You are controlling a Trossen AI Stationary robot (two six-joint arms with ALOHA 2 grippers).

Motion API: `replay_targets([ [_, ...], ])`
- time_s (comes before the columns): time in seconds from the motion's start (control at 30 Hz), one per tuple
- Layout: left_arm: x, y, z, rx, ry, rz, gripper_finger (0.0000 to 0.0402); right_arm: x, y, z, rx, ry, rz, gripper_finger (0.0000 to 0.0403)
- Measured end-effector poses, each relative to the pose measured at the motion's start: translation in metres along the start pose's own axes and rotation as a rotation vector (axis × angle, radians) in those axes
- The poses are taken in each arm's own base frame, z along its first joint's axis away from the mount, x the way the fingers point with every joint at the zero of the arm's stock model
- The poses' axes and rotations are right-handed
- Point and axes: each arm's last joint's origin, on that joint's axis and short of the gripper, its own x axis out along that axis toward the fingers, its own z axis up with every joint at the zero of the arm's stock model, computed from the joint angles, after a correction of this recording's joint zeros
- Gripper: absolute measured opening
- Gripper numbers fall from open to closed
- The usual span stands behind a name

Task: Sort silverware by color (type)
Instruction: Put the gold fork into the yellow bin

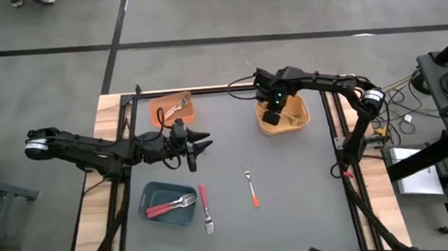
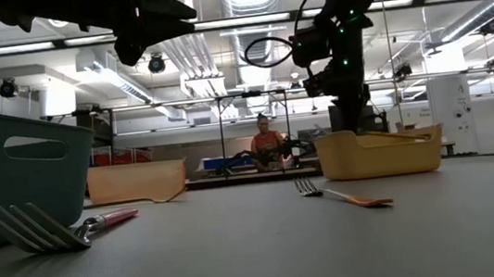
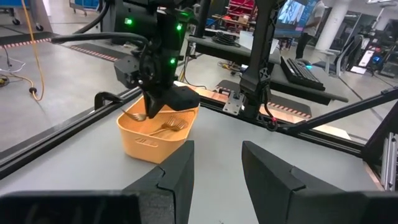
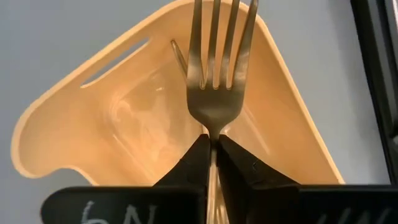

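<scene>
My right gripper [image 1: 271, 108] hangs over the yellow-orange bin [image 1: 297, 120] at the far right, shut on a gold fork [image 4: 215, 68]. Another gold fork [image 3: 169, 127] lies inside that bin. My left gripper [image 1: 199, 143] hovers open over the table's middle left, holding nothing. A red-handled fork [image 1: 205, 207] and an orange-handled fork [image 1: 250, 186] lie flat on the grey table. The teal bin [image 1: 155, 213] holds red-handled forks [image 1: 170, 205]. The orange bin [image 1: 159, 114] holds one fork [image 1: 178, 107]. My right gripper pinches the gold fork's neck [image 4: 214, 134], just behind the tines, between its two fingers. The fingers come steeply from above and cross the fork, whose handle runs back between them. The tines stick out past the fingertips, over the inside of the yellow-orange bin.
Black rails [image 1: 229, 87] run along the table's far edge and sides. The low view shows a person [image 2: 266, 146] far behind the table. Open grey tabletop lies between the two loose forks and the right rail.
</scene>
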Motion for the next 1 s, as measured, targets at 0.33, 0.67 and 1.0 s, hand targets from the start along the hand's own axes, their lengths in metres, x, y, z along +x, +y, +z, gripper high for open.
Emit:
replay_targets([
  [0.33,0.0,0.0,0.0,0.004,0.0,0.0,0.0116,-0.006,0.0,0.0,-0.035,0.023,0.004,0.0012],
  [0.67,0.0,0.0,0.0,0.004,0.0,0.0,0.0116,-0.02,0.001,-0.008,-0.043,0.146,0.028,0.0012],
  [1.0,0.0,0.0,0.0,0.011,0.0,0.0,0.0116,0.007,0.002,-0.012,-0.042,0.109,0.022,0.0012],
])
